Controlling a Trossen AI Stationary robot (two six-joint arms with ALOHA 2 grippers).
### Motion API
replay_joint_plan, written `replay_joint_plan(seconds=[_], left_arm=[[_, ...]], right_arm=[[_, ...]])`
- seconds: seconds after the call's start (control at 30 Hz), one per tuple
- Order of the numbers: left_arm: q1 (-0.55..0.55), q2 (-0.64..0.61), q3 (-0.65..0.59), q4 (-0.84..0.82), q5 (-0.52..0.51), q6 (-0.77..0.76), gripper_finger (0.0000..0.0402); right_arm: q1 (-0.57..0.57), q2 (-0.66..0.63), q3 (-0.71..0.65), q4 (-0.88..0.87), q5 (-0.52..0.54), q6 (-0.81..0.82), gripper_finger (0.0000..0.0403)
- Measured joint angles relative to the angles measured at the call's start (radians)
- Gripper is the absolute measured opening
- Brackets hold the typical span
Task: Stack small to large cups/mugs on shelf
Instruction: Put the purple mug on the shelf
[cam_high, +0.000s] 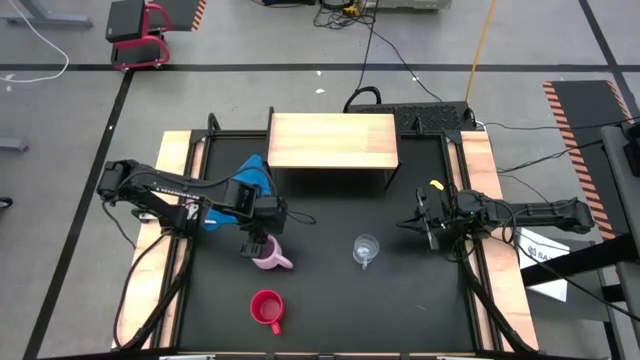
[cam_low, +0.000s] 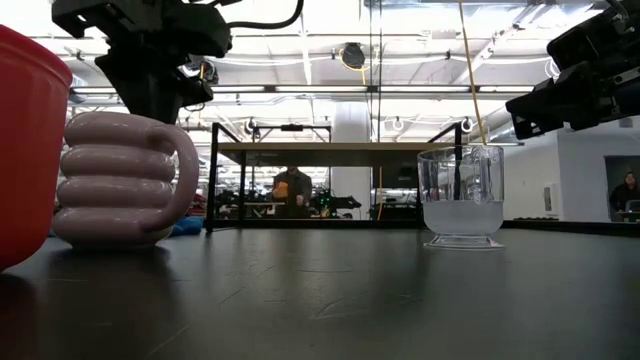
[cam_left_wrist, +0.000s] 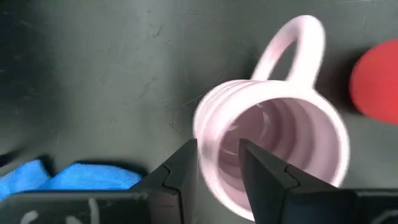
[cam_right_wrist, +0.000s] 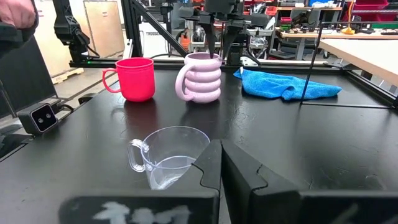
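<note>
The ribbed lilac-pink mug (cam_high: 268, 256) stands upright on the black table left of centre, its handle (cam_left_wrist: 297, 43) pointing away from my left gripper (cam_high: 257, 243). That gripper comes down on the mug from above and is open around its rim. The red mug (cam_high: 267, 308) stands on its base nearer the front edge. The clear glass cup (cam_high: 366, 249) stands at centre right. The light-wood shelf (cam_high: 333, 140) stands on dark legs at the far edge. My right gripper (cam_right_wrist: 219, 148) waits shut at the table's right side, short of the glass cup (cam_right_wrist: 166, 155). My left gripper has the lilac-pink mug's rim wall (cam_left_wrist: 217, 163), on the side opposite the handle, between its fingers. One finger (cam_left_wrist: 260, 177) is inside the mug and the other (cam_left_wrist: 181, 174) outside. The fingers point steeply down. The mug stands upright, its base (cam_low: 110, 238) on the table.
A blue cloth (cam_high: 247, 178) lies crumpled between the left arm and the shelf. Pale wooden rails (cam_high: 176, 150) run along both sides of the table. Open black tabletop lies between the mugs and the shelf. A person shows beyond the table in the low view.
</note>
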Motion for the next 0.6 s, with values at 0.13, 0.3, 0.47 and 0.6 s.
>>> replay_joint_plan(seconds=[0.13, 0.3, 0.47, 0.6], left_arm=[[0.0, 0.012, -0.002, -0.014, -0.02, -0.004, 0.012], [0.0, 0.011, -0.033, 0.003, -0.022, -0.005, 0.012], [0.0, 0.011, -0.056, 0.009, -0.022, -0.011, 0.012], [0.0, 0.011, -0.063, 0.014, -0.022, -0.008, 0.012]], right_arm=[[0.0, 0.0, 0.0, 0.0, 0.0, 0.0, 0.0], [0.0, 0.0, 0.0, 0.0, 0.0, 0.0, 0.0], [0.0, 0.0, 0.0, 0.0, 0.0, 0.0, 0.0], [0.0, 0.0, 0.0, 0.0, 0.0, 0.0, 0.0]])
